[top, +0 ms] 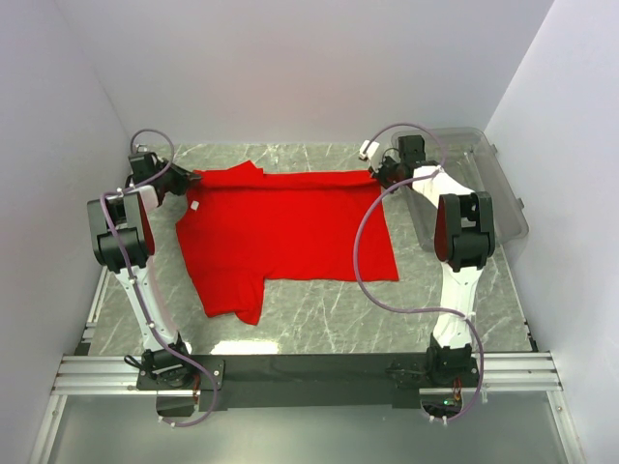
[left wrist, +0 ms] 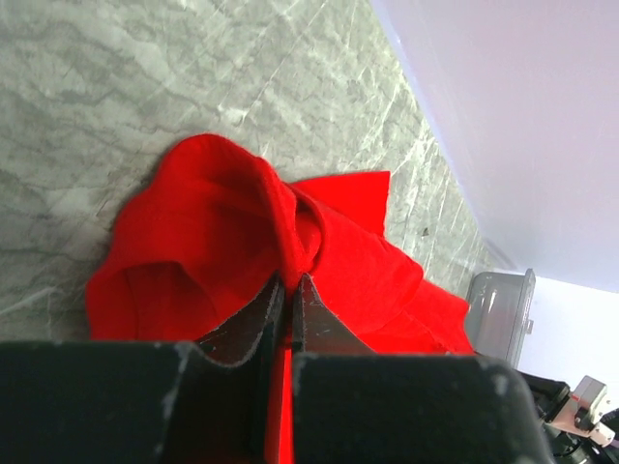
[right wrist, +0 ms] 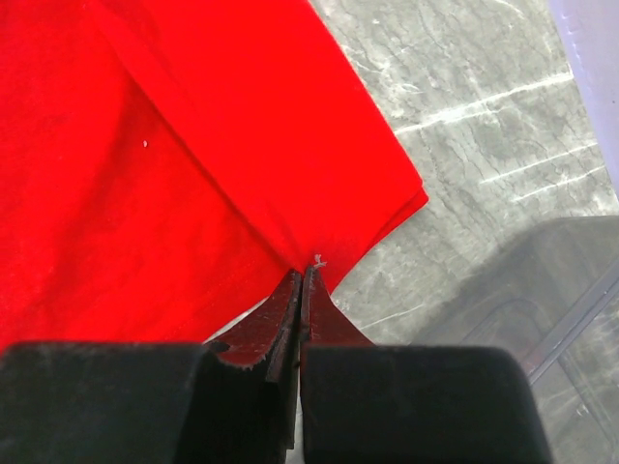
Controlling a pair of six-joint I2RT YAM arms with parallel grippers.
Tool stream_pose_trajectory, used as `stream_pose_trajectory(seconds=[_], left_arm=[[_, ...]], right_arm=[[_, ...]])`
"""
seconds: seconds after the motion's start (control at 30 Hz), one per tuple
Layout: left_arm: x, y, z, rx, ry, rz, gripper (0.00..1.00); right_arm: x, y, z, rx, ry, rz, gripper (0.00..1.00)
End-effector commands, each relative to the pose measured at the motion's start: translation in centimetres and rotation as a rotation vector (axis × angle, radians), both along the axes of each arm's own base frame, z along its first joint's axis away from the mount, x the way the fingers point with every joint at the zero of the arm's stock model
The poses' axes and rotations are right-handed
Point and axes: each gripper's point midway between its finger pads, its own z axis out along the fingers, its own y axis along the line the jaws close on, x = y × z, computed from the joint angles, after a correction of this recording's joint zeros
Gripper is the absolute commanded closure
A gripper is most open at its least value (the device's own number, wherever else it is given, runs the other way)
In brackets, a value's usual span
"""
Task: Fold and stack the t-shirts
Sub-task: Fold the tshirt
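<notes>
One clear bin (top: pixel 508 193) sits beside the red t-shirt (top: pixel 290 227).

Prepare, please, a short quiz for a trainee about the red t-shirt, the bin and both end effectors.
1. True or false: the left end effector is shut on the red t-shirt.
2. In the top view, the clear plastic bin stands: A) at the left side, B) at the right side, C) on the t-shirt.
3. Which t-shirt corner does the right end effector pinch, in the top view?
Key: 1 true; 2 B; 3 the far right corner.
</notes>
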Motion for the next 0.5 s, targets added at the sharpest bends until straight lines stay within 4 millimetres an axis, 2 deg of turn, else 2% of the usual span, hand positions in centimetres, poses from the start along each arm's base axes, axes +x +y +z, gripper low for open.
stream_pose_trajectory(seconds=[0.0,0.37,0.47], left_arm=[[1.3,1.2,3.6,0.034,-0.090,0.012,0.95],[0.7,1.0,3.3,0.033,-0.088,0.013,0.91],[0.1,0.7,4.1,0.034,-0.114,-0.013,0.82]], right_arm=[[-0.3,0.3,2.6,0.001,-0.039,0.029,1.00],[-2.0,0.7,1.2,-0.057,0.013,0.108,0.99],[-2.6,0.8,1.1,-0.068,0.029,0.150,0.85]])
